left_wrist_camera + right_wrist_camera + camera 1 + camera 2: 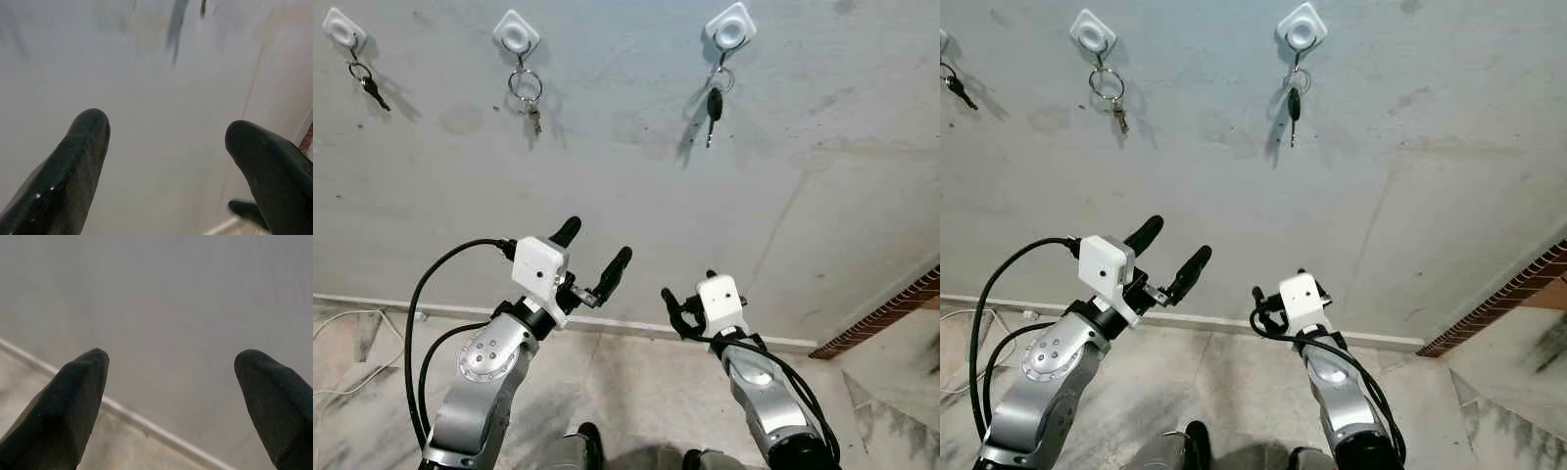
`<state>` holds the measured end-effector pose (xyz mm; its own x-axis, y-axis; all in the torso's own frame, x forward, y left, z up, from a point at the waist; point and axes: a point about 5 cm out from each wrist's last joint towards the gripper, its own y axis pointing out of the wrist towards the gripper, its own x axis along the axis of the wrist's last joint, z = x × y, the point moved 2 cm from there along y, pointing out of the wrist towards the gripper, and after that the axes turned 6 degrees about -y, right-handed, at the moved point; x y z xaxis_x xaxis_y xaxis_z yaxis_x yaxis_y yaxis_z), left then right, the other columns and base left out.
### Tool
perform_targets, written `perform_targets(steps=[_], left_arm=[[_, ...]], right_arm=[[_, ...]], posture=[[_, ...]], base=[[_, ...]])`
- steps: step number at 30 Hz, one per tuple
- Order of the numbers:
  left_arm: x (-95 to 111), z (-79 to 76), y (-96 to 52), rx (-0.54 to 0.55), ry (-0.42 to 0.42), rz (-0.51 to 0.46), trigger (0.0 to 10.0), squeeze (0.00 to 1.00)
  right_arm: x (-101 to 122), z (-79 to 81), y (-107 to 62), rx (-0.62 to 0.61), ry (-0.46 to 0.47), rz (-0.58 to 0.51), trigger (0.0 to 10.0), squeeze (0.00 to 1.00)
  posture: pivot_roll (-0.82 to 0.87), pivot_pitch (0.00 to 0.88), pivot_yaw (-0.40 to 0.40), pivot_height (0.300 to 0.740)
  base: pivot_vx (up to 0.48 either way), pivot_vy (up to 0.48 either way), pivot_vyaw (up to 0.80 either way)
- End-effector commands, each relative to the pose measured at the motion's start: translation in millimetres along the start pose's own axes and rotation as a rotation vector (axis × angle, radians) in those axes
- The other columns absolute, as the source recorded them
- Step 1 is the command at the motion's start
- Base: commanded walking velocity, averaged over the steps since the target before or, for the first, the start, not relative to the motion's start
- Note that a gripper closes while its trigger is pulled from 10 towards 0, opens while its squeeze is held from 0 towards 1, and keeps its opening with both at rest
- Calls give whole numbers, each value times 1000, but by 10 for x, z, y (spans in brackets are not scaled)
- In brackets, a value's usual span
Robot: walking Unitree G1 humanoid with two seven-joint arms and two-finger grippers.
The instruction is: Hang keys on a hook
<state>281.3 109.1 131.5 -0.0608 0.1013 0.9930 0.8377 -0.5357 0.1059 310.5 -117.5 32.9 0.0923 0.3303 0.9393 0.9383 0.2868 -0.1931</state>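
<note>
No writing or brand marks can be read on anything before me. Three white hooks sit in a row high on the grey wall (636, 196), and each already carries keys: the left hook (342, 27) holds a small dark key (372, 90), the middle hook (517, 32) a ring with a silver key (530, 103), and the right hook (729, 26) a black-headed key (713, 108). My left hand (592, 250) is raised toward the wall well below the middle hook, fingers spread and holding nothing. My right hand (690, 299) sits lower and beside it, under the right hook; its fingers (73, 401) are also spread and empty. Between my hands and the hooks runs a broad bare stretch of wall. A pale skirting (607, 323) marks the wall's foot above the stone floor (636, 392), a brick edge (886, 318) slants at the right, and a white cable (352, 323) lies on the floor at the left.
</note>
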Motion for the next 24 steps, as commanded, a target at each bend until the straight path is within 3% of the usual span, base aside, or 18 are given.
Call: perform_targets(steps=[1,6,7,10,15,19,24], left_arm=[[-234,103,-119,59,11,83,10000,0],[-685,246,-309,151,19,246,10000,0],[-872,341,-391,231,12,324,10000,0],[-1134,412,-520,286,8,412,10000,0],[-1356,469,-607,336,-2,496,10000,0],[-1610,551,-752,430,-22,632,10000,0],[-1785,526,-881,425,23,768,10000,0]], right_arm=[[-189,52,-67,13,-13,61,10000,1000],[-505,75,-166,17,2,193,10000,1000],[-609,90,-211,18,12,241,10000,1000],[-784,114,-295,18,33,328,10000,1000],[-898,148,-352,15,71,392,10000,1000],[-1052,235,-451,41,71,495,10000,1000],[-1154,278,-533,48,109,564,10000,1000]], posture=[[-11,173,56,740],[-12,169,56,740],[-14,167,55,740],[-16,165,53,740],[-24,158,51,740],[-36,149,40,740],[-35,143,28,740]], base=[[0,0,0],[0,0,0],[0,0,0],[0,0,0],[0,0,0],[0,0,0],[0,0,0]])
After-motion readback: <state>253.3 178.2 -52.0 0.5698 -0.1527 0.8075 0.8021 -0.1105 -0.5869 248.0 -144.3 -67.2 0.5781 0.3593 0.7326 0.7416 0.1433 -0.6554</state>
